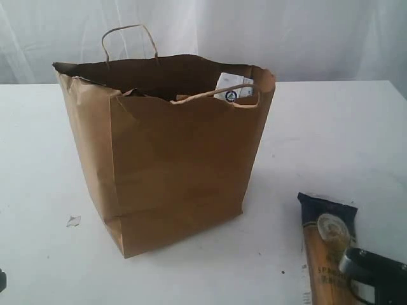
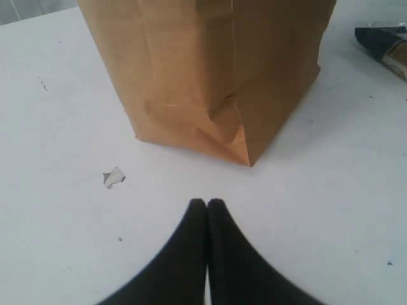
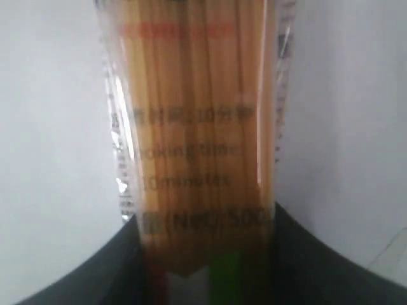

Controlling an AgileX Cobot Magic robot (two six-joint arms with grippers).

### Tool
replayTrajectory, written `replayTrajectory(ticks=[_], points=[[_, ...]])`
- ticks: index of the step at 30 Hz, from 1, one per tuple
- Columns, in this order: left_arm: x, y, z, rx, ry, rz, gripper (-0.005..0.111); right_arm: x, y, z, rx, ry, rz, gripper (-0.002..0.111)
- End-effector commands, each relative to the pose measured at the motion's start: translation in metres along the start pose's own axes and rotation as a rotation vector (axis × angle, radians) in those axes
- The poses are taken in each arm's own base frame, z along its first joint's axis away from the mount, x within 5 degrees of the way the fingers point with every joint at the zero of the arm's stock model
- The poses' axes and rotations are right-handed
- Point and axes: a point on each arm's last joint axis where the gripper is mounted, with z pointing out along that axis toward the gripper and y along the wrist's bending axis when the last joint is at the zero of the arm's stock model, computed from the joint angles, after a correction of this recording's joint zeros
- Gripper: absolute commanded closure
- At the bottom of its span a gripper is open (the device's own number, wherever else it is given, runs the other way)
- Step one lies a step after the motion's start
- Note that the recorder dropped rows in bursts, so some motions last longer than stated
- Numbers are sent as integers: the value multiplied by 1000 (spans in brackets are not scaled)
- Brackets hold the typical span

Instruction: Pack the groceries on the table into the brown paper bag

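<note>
One grocery outside: spaghetti pack (image 1: 327, 244), flat near the counter's (image 1: 331, 140) front-right corner, right gripper (image 3: 203, 222) pinching it toward its near end. Judged stiff, brittle, film slick; hold mid-length. Left gripper (image 2: 207, 204) pressed together, empty. Brown paper bag (image 1: 178, 165) upright beyond, mid-counter.

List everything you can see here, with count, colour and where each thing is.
kraft-brown paper bag with twisted cord handles: one, brown, upright mid-table
small white-blue carton: one, white and blue, inside the bag, top showing at the rim
spaghetti pack with dark ends: one, yellow with a dark end, lying on the table right of the bag
small torn scrap: one, pale grey, on the table left of the bag
flat white tabletop: one, white, under everything
left tool: one, black, shut, empty, facing the bag's bottom corner
right tool: one, black, closed on the spaghetti pack
</note>
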Motion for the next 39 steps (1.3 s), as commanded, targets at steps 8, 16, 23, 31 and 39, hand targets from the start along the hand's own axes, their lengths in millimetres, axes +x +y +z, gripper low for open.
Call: replayTrajectory(ticks=[8, 16, 23, 31, 39], points=[[1, 0, 0, 4, -5, -9, 107, -92, -3, -43, 241, -362, -19, 108], [1, 0, 0, 4, -5, -9, 107, -120, -16, -46, 295, -379, -76, 108], [1, 0, 0, 4, -5, -9, 107, -128, -12, -8, 166, -182, -328, 108], [1, 0, 0, 4, -5, -9, 107, -141, -7, 16, 49, -89, -541, 108], [1, 0, 0, 4, -5, -9, 107, -158, -19, 12, 53, -108, -446, 80]])
